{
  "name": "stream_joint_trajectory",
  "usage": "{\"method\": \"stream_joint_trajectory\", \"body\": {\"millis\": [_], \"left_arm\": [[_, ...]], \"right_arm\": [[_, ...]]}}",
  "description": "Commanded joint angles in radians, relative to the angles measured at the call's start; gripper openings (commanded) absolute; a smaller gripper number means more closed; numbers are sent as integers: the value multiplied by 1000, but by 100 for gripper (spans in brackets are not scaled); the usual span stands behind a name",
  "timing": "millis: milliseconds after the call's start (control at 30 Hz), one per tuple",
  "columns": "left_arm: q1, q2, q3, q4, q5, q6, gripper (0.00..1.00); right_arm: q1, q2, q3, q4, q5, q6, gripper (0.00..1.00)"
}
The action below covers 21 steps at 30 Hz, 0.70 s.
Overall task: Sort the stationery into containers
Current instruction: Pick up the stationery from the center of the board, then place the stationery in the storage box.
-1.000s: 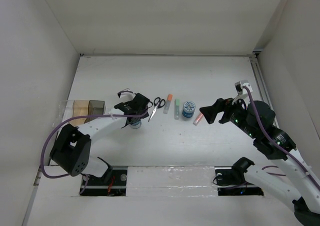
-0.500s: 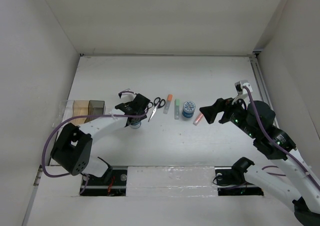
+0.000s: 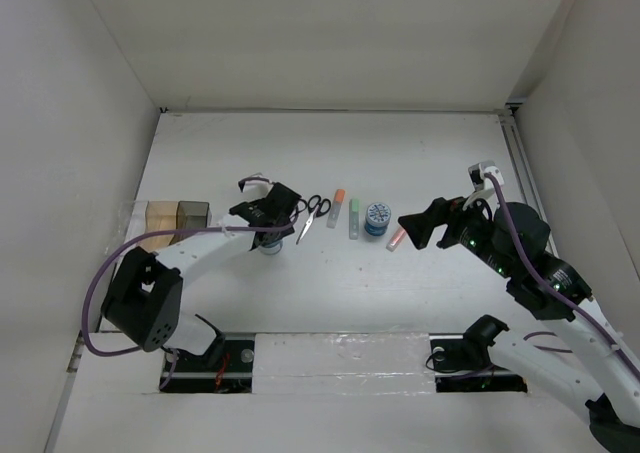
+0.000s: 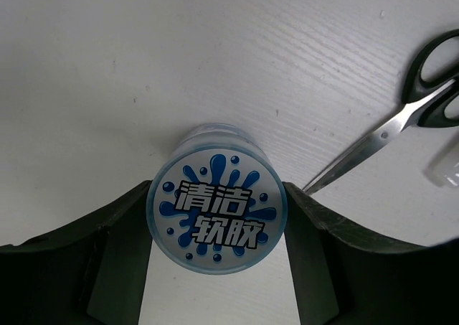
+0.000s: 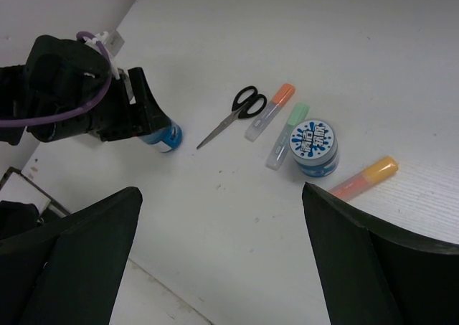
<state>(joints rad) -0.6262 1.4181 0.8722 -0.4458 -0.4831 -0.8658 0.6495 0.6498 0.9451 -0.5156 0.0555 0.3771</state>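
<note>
From above, the gripped jar (image 3: 272,248) was mostly hidden beneath the left gripper (image 3: 271,238); whether it rested on the table (image 3: 330,153) or was raised could not be told. In the left wrist view the scissors (image 4: 401,120) were cut off at the frame edge. At the table's left edge a dark bin (image 3: 193,213) was seen, with 2 tan shapes (image 3: 160,215) beside it that could not be identified. The jar's white lid, printed with a blue splash and characters, was clamped between both left fingers (image 4: 118,267). The right gripper (image 3: 413,223) was spread with nothing in it, near the highlighter (image 3: 397,238). Between the grippers the scissors, an orange-capped pen (image 3: 336,209), a green-capped pen (image 3: 354,218) and the other jar (image 3: 377,218) were laid in a row.
</note>
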Motion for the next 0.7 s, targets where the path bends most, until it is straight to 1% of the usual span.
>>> {"method": "stream_joint_trajectory", "body": {"millis": [0,167,300,433,467,533,567,600,667], "left_arm": [[2,-50,100,-49,-61,13,0],[11,-50,206,-109,-95,33,0],[31,-50,336,-129,-95,56,0],[138,-39,419,-140,-42,109,0],[205,-30,433,-131,-17,120,0],[278,-30,458,-116,59,142,0],[354,-30,458,-107,99,142,0],[388,-30,468,-82,176,151,0],[440,-30,493,-82,193,151,0]], "right_arm": [[7,-4,12,32,9,-17,100],[7,-4,21,32,9,-17,100],[7,-4,32,23,18,-26,100],[7,-13,64,12,18,-26,100],[7,-13,64,12,18,-26,100],[7,-13,83,3,18,-35,100],[7,-13,83,3,18,-35,100],[7,-13,83,3,18,-35,100],[7,-13,83,3,18,-35,100]]}}
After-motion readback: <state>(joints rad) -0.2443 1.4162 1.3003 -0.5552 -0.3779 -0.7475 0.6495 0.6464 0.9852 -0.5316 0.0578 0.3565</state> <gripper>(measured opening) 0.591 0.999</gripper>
